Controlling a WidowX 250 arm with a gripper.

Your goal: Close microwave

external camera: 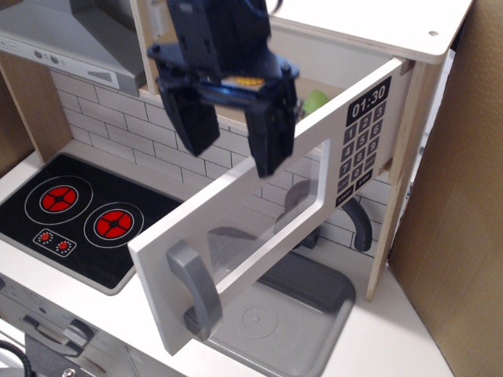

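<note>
The toy wooden microwave [409,31] stands open at the upper right. Its wide white door [259,204] swings out toward the front left, with a clear window, a grey bar handle [192,287] and a black number keypad [361,141]. My gripper [232,145] hangs open in front of the microwave's opening, just above the door's top edge near its middle. Its two black fingers [269,141] point down. A green item [317,100] inside the microwave shows past the fingers; a yellow one [250,81] is mostly hidden by the gripper.
A black stovetop [78,216] with red burners lies at the left. A grey sink [291,314] and grey faucet [357,224] sit under the open door. A grey range hood [71,39] is at the upper left. A brown cardboard wall [456,220] stands at the right.
</note>
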